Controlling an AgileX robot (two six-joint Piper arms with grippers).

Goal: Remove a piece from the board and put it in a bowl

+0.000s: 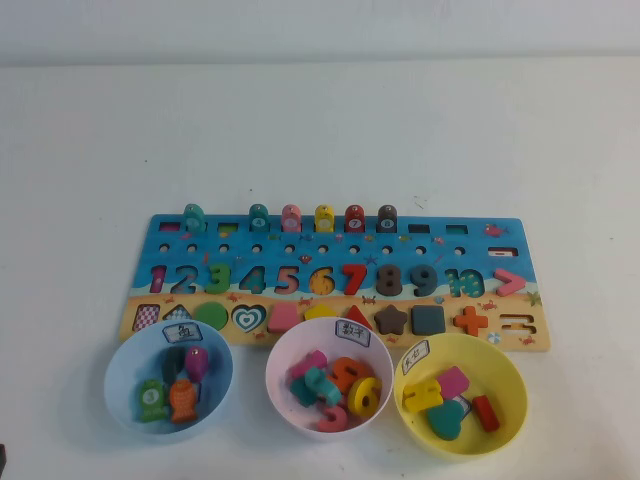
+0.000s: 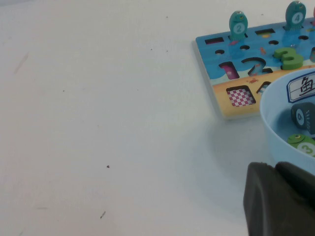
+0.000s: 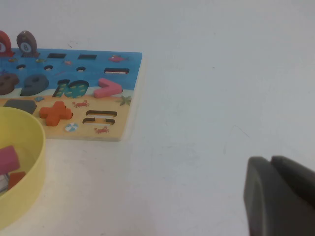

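- Hovering low over bare table near the light blue bowl, the left gripper shows only a dark edge; I cannot tell its state.
- Likewise the right gripper hangs right of the yellow bowl, its state unreadable, holding nothing visible.
- Between those two sits the pink bowl, labelled on its rim, with numerals inside.
- Just beyond the three bowls lies the board.
- The slate 9 rests in its recess, between the brown 8 and teal 10.
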